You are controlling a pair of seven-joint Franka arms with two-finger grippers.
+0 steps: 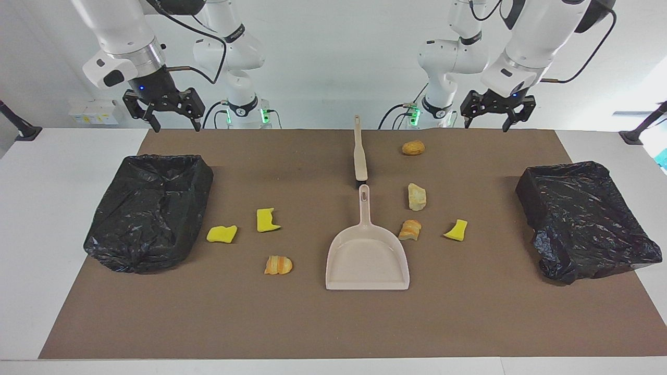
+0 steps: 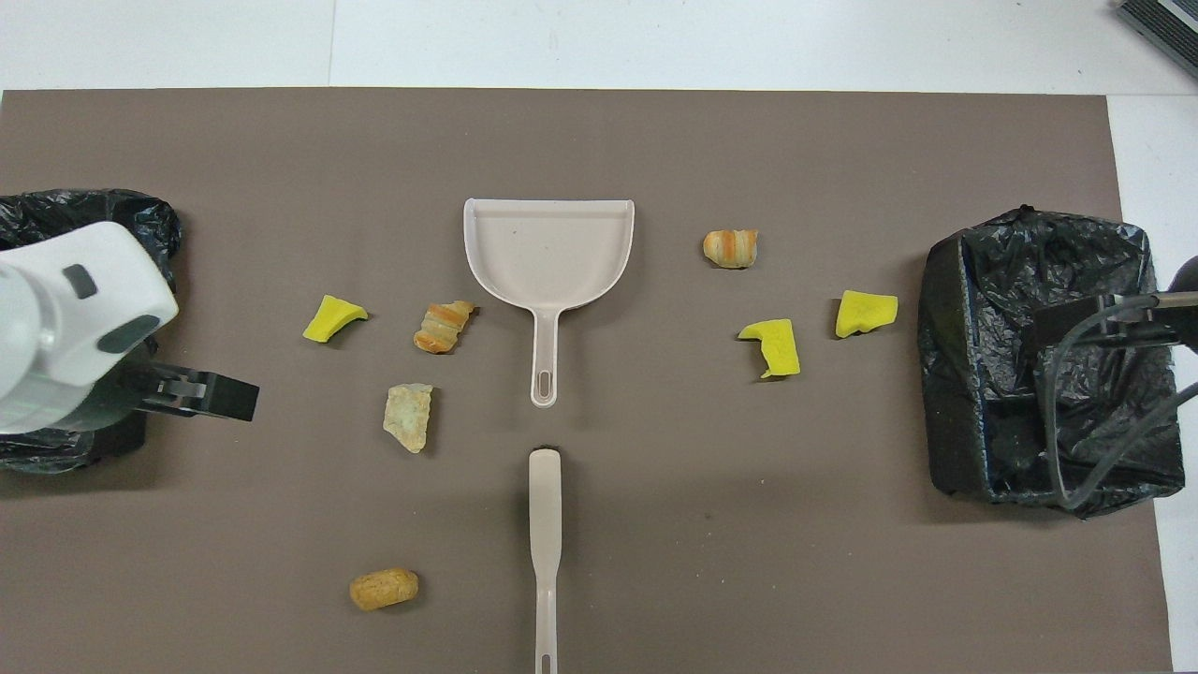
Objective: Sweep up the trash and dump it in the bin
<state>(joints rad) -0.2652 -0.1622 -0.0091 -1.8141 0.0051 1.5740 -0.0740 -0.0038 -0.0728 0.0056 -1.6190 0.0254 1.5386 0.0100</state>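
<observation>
Seven scraps of trash [image 1: 416, 197] are lying scattered on the desk [image 1: 469, 323] around the dustpan [image 1: 367, 258]. The brush [image 1: 359, 156] is lying lengthwise, handle toward the robots. The left hand [image 1: 491, 114], fingers spread, is hanging high over the desk by the black bag at the left arm's end; the right hand [image 1: 169, 112], also spread, is waiting.

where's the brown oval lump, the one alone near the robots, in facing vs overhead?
Facing view: brown oval lump sits upper middle, nearest the robots of all scraps, beside the brush toward the left arm's end.
Overhead view: same lump sits low in the picture, again beside the brush.
Shared landmark: the brush, which lies end to end with the dustpan handle in both views.
</observation>
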